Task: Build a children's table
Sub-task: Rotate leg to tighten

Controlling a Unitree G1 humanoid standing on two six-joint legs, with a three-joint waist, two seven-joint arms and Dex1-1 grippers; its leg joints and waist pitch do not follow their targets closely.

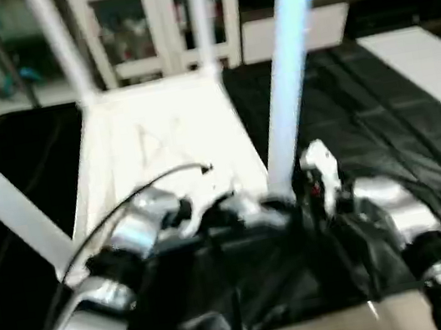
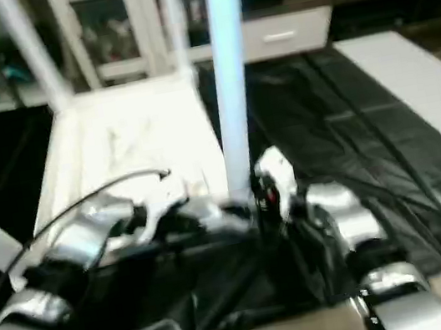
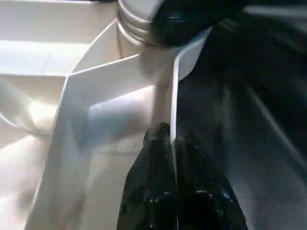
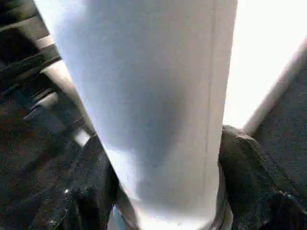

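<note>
Leg-fitting: my right hand (image 4: 163, 191) grasps leg (image 1: 290, 77) in its corner socket; left hand (image 3: 170, 143) clenched, pinching the rim (image 3: 175, 86). Next: press home.

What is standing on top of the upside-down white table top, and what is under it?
Four white legs rise from the table top, one per corner; the right gripper holds the near right leg. The black-draped worktable shows around it; the part beneath is covered.

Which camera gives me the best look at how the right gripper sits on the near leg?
The right wrist view: the right gripper has a black finger on each side of the near leg, close up. The eye views show that leg upright in the tabletop's corner; the left wrist view shows its socket end.
</note>
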